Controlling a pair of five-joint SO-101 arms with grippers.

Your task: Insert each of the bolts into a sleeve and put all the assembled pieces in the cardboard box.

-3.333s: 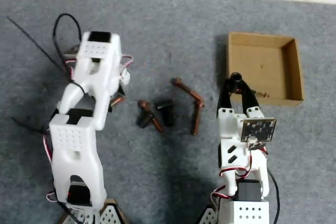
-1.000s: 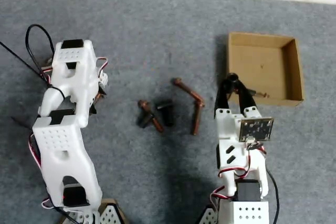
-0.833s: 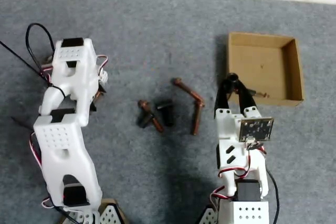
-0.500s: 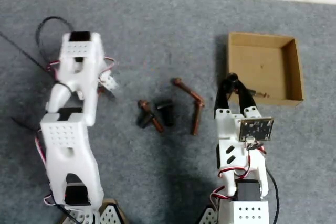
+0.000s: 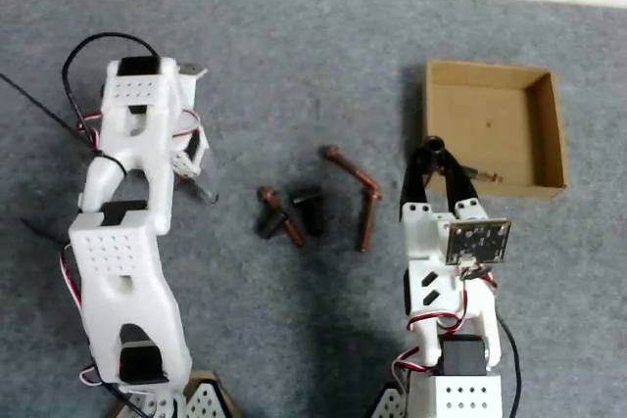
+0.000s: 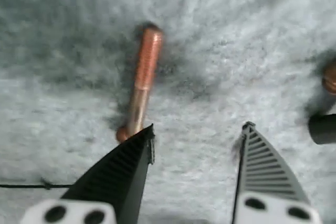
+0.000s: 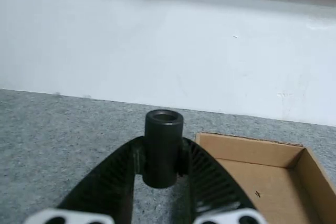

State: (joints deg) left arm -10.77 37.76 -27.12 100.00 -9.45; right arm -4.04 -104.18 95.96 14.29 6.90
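Two pairs of jaws are mine. My left jaws (image 6: 198, 128) are spread wide and hold nothing. They hang low over the table (image 6: 220, 35), and the tip of one finger stands just beside one end of a copper bolt (image 6: 143, 74) that lies flat there. My right jaws (image 7: 163, 153) are clenched on a black sleeve (image 7: 164, 129), held upright with its open end up. Beyond it, toward the far right corner of the table, is the cardboard box (image 7: 247, 148). In the middle of the table, between my arms, lie two loose sleeves (image 5: 309, 208), a bolt (image 5: 292, 232) between them, and two more bolts (image 5: 350, 169) that meet at their ends. Compared with three seconds ago, my left arm stands more toward the left edge of the table. My right arm has kept its place with the sleeve, and the pieces in the middle lie as before.
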